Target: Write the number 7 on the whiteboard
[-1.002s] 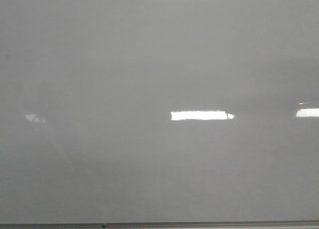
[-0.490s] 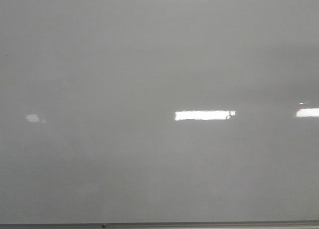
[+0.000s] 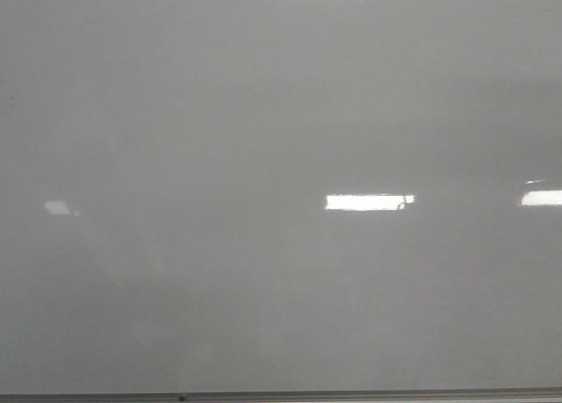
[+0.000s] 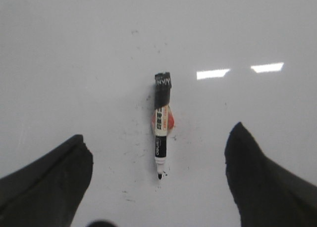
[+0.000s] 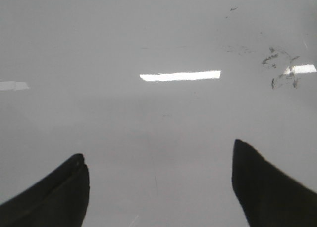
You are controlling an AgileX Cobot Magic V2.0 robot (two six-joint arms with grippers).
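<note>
The whiteboard (image 3: 263, 113) fills the front view, glossy pale grey with a thin metal strip (image 3: 281, 394) along its near edge. No number 7 shows on it in any view. In the left wrist view a black and white marker (image 4: 161, 124) lies uncapped on the board (image 4: 74, 49), tip towards the camera, over a small red-orange patch (image 4: 170, 120). My left gripper (image 4: 158, 148) is open and empty, fingers either side of the marker and apart from it. My right gripper (image 5: 158, 160) is open and empty over bare board (image 5: 148, 118).
Bright rectangular light reflections lie on the board (image 3: 369, 202). Faint black smudges (image 5: 280, 68) mark the board in the right wrist view, and small ink specks (image 4: 130, 153) surround the marker in the left wrist view.
In the front view the central light reflection has shortened from its left end and the small left reflection has dimmed. Nothing else has changed.
</note>
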